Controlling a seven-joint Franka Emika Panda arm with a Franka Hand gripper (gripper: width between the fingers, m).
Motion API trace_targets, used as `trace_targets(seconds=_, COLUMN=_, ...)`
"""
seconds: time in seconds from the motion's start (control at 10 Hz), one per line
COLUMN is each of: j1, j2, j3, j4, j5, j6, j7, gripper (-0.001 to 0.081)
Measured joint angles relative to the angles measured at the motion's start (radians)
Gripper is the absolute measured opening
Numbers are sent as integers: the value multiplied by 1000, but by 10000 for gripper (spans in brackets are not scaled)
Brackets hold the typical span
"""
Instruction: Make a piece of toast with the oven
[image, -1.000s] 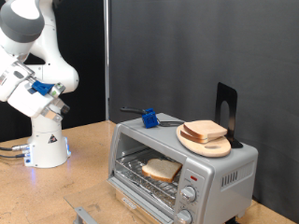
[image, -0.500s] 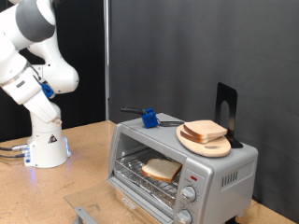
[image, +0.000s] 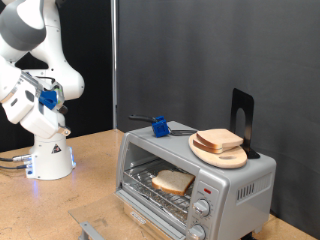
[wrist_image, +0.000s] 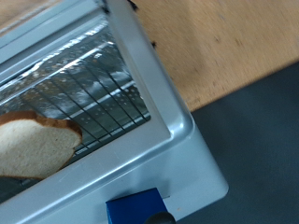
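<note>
Slice of bread (image: 173, 181) lies on the wire rack (wrist_image: 98, 89) inside the oven (image: 196, 178), right on the worktop (image: 90, 160); claw in view, state cannot be told.

A black curtain (image: 190, 60) hangs as backdrop behind a light wooden table (image: 95, 170) under even light.

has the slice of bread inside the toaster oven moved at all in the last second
No. The piece of toast lies on the wire rack inside the oven, at the same spot relative to the oven's front frame and knobs as in both earlier exterior views.
</note>
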Motion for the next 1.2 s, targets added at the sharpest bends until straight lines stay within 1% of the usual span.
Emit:
trace_targets(seconds=0.1, j1=-3, j2=-7, j3=0, j4=-14, j5=17, j6=-2, j7=47, gripper=808)
trace_targets(seconds=0.2, j1=-3, j2=-6, j3=0, j4=-13, j5=13, j6=-1, j7=27, gripper=808)
trace_targets(seconds=0.3, j1=-3, j2=3, j3=0, j4=-9, j5=-10, j6=-49, j7=65, gripper=808)
trace_targets(seconds=0.4, j1=-3, j2=28, j3=0, j4=1, j5=-33, j6=-122, j7=139, gripper=808)
trace_targets(seconds=0.7, j1=-5, j2=148, j3=-5, j4=36, j5=-97, j6=-342, j7=323, gripper=808)
trace_targets(seconds=0.8, j1=-6, j2=205, j3=-6, j4=72, j5=-114, j6=-401, j7=366, gripper=808)
trace_targets(seconds=0.9, j1=-5, j2=200, j3=-6, j4=67, j5=-108, j6=-375, j7=342, gripper=808)
trace_targets(seconds=1.0, j1=-7, j2=198, j3=-9, j4=64, j5=-90, j6=-374, j7=348, gripper=808)
trace_targets(seconds=1.1, j1=-16, j2=208, j3=-22, j4=64, j5=-42, j6=-395, j7=407, gripper=808)
trace_targets(seconds=1.2, j1=-34, j2=229, j3=-44, j4=71, j5=8, j6=-425, j7=473, gripper=808)
